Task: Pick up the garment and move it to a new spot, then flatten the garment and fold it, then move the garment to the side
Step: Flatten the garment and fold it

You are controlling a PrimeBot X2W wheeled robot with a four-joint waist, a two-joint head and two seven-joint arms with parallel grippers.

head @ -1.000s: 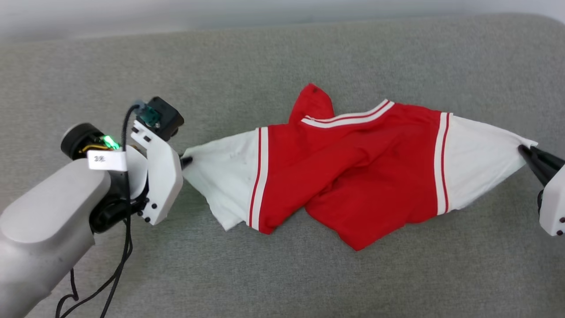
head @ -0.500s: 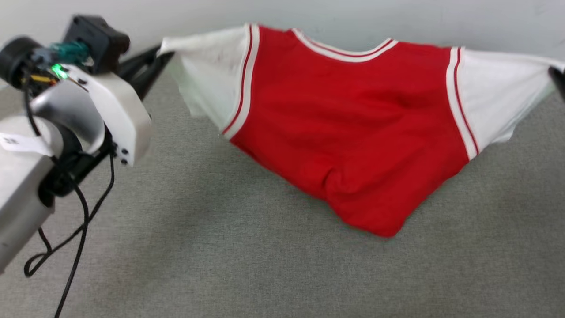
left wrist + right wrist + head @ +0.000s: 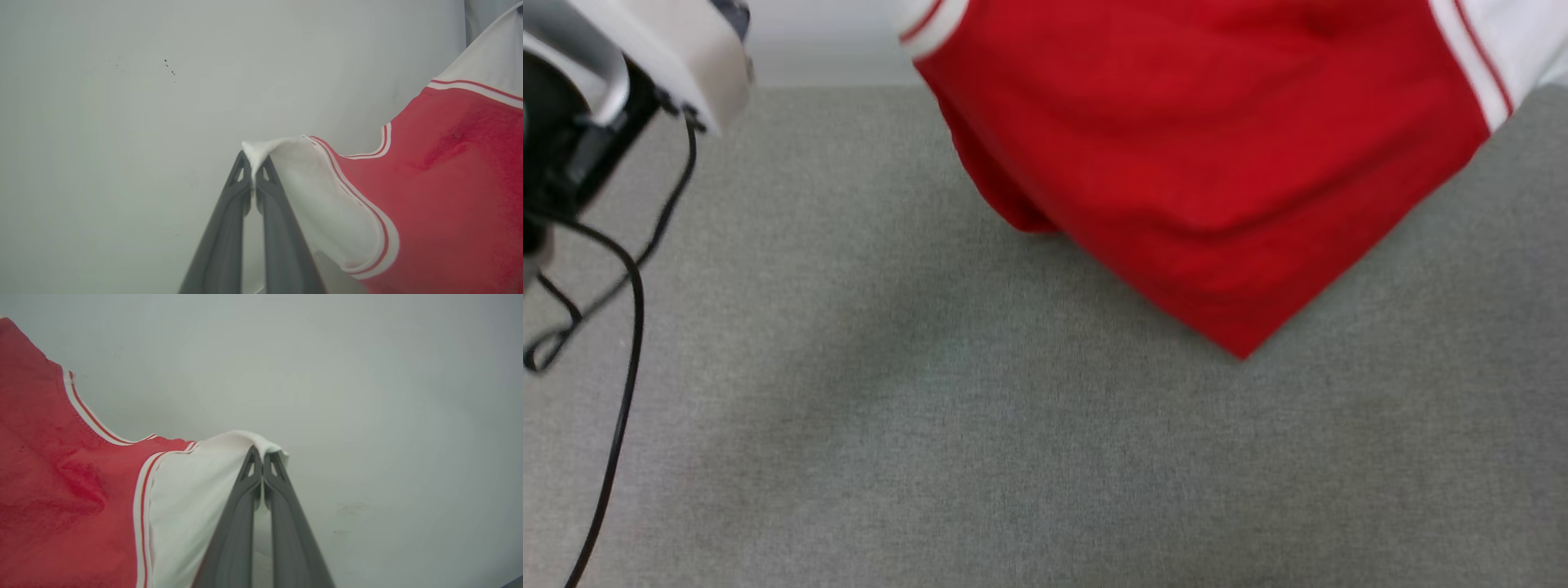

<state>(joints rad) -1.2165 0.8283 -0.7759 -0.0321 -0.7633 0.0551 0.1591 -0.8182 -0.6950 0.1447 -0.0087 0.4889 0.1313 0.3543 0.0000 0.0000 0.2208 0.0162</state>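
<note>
The garment (image 3: 1217,139), a red jersey with white sleeves and striped trim, hangs in the air above the grey surface, its lowest red corner pointing down. My left gripper (image 3: 254,157) is shut on the tip of one white sleeve (image 3: 322,204), fingers pressed together on the cloth. My right gripper (image 3: 262,455) is shut on the tip of the other white sleeve (image 3: 192,506). Between the two grips the red body (image 3: 449,196) is stretched out. In the head view, the pale left wrist housing (image 3: 662,49) sits at the top left.
A grey fabric surface (image 3: 1013,425) spreads below the hanging jersey. A pale wall (image 3: 122,122) stands behind both grippers. A black cable (image 3: 625,327) dangles from the left wrist along the left edge.
Both grippers have lifted the garment off the surface by its sleeves; it went from lying crumpled to hanging stretched in the air. The head view has shifted too.
</note>
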